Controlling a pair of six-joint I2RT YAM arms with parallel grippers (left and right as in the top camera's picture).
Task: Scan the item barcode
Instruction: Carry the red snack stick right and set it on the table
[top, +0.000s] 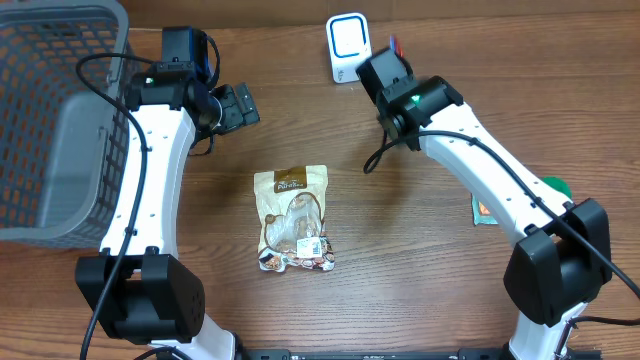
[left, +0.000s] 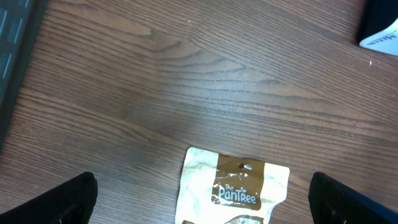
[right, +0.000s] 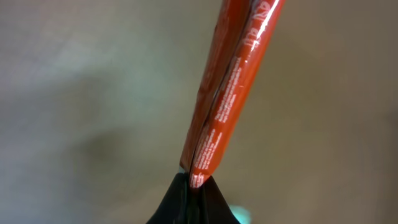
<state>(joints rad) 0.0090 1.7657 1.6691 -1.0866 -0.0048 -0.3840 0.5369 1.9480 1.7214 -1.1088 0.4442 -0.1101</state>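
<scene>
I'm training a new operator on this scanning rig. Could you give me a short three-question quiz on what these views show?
1. True or false: the left pincer is open and holds nothing.
2. What does the right pincer grip? A) a bottle B) a red packet C) nothing
3. In the overhead view, on which side of the pouch is the basket?
Key: 1 true; 2 B; 3 left.
</scene>
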